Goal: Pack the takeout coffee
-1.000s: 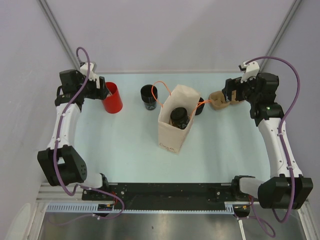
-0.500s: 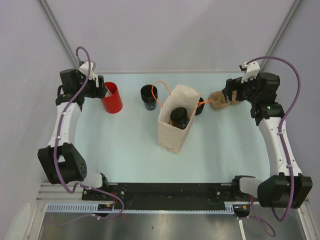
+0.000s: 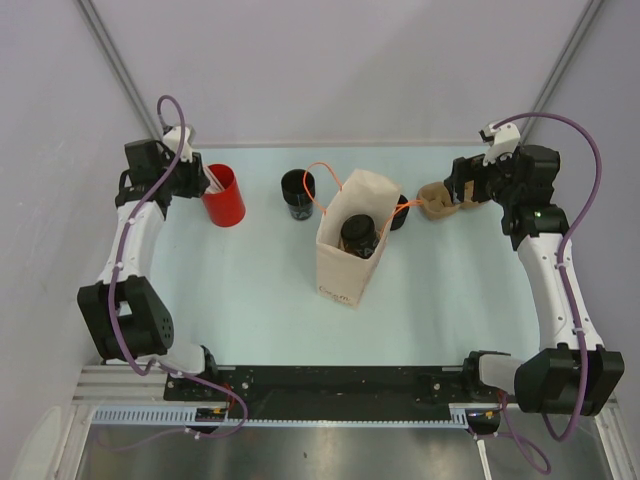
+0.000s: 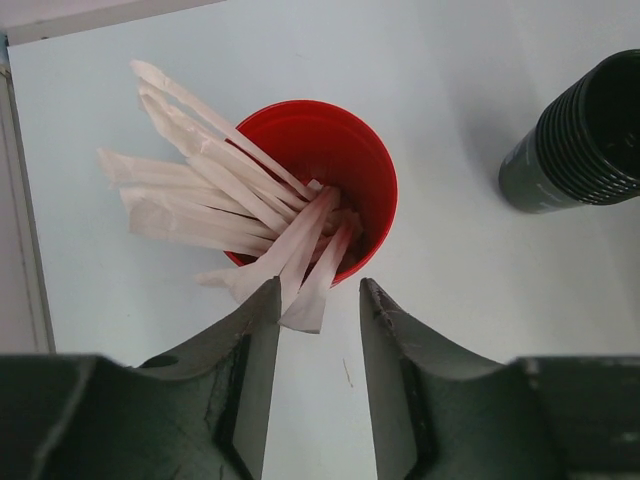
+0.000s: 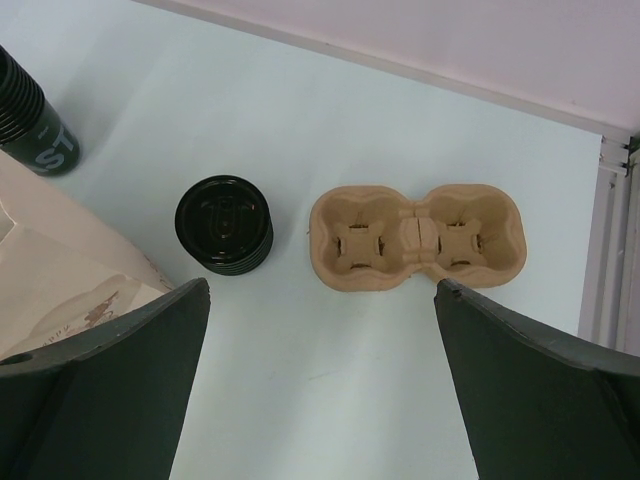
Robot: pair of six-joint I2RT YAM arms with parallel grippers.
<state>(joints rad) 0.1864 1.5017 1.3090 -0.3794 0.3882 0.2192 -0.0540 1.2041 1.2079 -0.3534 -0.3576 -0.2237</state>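
Now | my left gripper (image 4: 318, 290) has narrowed around white sticks (image 4: 215, 190) in red cup (image 4: 360, 160), no pinch yet | right gripper (image 5: 320, 290) wide, empty | stick likely for bag (image 3: 340, 270)

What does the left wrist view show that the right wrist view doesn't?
Only the left wrist view shows the red cup holding white wrapped sticks, with the open left claw near its rim. Only the right wrist view shows the stack of black lids, the cardboard cup carrier, a corner of the paper bag and the wide-open right claw. Both show the black ribbed cup and the pale table.
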